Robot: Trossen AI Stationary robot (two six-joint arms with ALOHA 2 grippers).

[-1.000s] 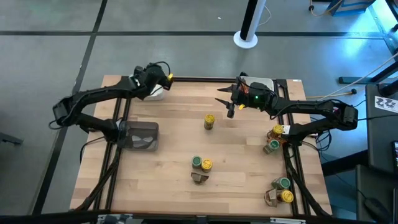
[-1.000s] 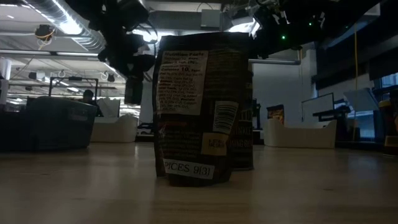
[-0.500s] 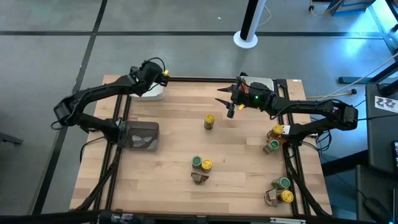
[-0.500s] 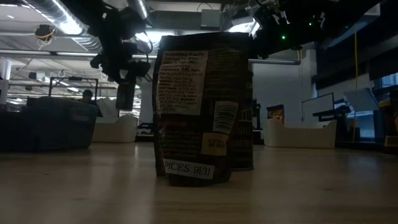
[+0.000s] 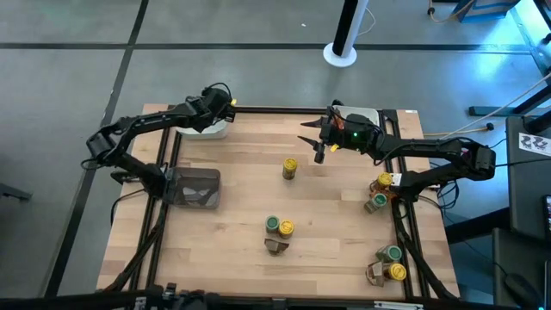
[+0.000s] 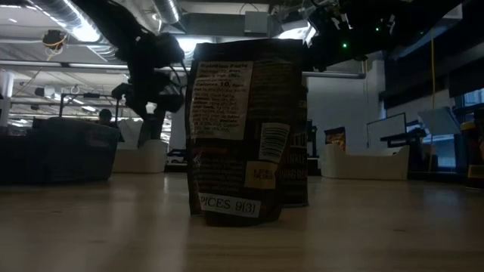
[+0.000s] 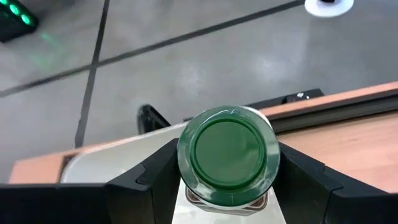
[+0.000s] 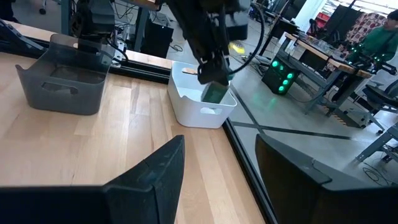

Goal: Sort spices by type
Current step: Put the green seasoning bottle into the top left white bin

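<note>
While my left gripper (image 7: 227, 186) clamps the green-lidded jar (image 7: 227, 155) upright between its fingers, the white tray (image 8: 200, 102) sits directly beneath it, so the coming move is straight down; my right gripper (image 5: 312, 144), half open and empty, waits well apart over the table's far middle

In the low view a dark packet (image 6: 246, 132) blocks the table's middle — jars behind it hidden.
</note>
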